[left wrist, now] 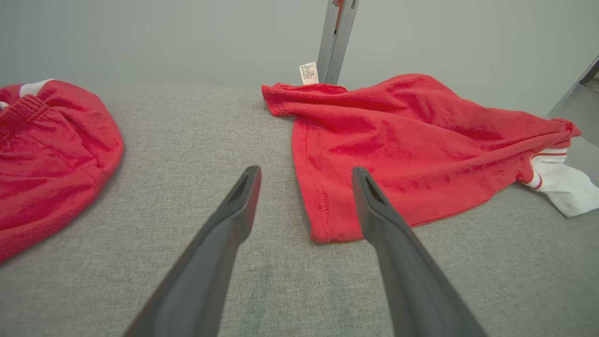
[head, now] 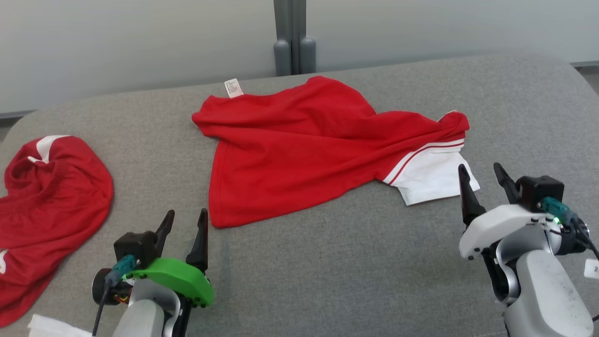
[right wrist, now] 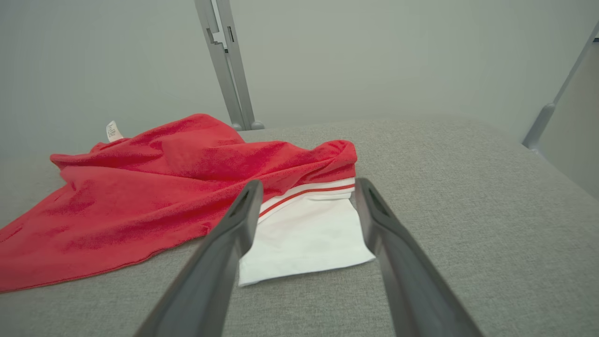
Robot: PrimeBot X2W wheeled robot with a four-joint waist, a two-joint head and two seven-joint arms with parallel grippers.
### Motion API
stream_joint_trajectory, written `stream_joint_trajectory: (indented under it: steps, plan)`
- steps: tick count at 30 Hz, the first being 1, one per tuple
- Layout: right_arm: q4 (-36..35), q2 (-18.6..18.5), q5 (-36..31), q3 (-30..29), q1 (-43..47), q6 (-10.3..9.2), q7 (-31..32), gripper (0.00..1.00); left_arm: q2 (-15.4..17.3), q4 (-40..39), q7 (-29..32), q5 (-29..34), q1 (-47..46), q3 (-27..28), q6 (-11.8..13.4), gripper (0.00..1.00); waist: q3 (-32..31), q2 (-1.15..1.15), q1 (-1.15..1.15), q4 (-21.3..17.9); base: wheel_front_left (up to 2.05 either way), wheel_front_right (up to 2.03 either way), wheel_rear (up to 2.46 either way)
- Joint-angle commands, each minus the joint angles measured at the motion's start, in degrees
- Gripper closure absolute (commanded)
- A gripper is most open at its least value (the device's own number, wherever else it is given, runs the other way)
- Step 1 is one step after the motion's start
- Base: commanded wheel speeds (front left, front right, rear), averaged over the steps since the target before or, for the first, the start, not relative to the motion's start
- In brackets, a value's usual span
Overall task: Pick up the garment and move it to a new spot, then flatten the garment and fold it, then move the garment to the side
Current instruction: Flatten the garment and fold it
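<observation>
A red garment point(head: 299, 150) with a white sleeve point(head: 433, 175) and a small white tag point(head: 233, 87) lies rumpled on the grey padded surface point(head: 327, 262). My left gripper point(head: 186, 221) stands open just short of the garment's near left corner point(left wrist: 327, 231), nothing between its fingers. My right gripper point(head: 482, 177) is open beside the white sleeve point(right wrist: 304, 234), and in the right wrist view the sleeve's edge lies between the two fingers. The garment point(left wrist: 412, 140) spreads ahead and to the right in the left wrist view.
A second red garment point(head: 47, 206) with white trim lies bunched at the left edge of the surface point(left wrist: 51, 154). A grey post point(head: 292, 37) stands behind the far edge against a pale wall. A white scrap point(head: 51, 326) shows at the bottom left.
</observation>
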Motion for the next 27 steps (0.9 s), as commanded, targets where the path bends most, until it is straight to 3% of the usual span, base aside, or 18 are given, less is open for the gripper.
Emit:
stream_joint_trajectory:
  steps: [1,10,27]
  plan:
    - [1.4,-0.4,0.3,-0.5,-1.9,-0.07,1.0,0.00,0.5,1.5,0.7,-0.9,-1.8,-0.6,-0.1,0.00,3.1,0.00,0.00,-0.5,0.00,0.00,0.00]
    - [14.9,-1.3,-0.6,-4.0,-11.7,-0.08,4.5,0.00,0.1,12.6,4.8,-2.2,-10.1,-4.4,-0.1,0.00,8.2,0.00,0.00,-0.7,0.00,0.00,0.00]
    - [29.5,-0.6,-4.3,-10.6,-19.6,-0.08,6.5,0.00,0.2,19.6,6.3,-6.4,-14.6,-11.2,-0.1,0.01,12.1,0.00,0.00,0.1,0.00,0.00,0.00]
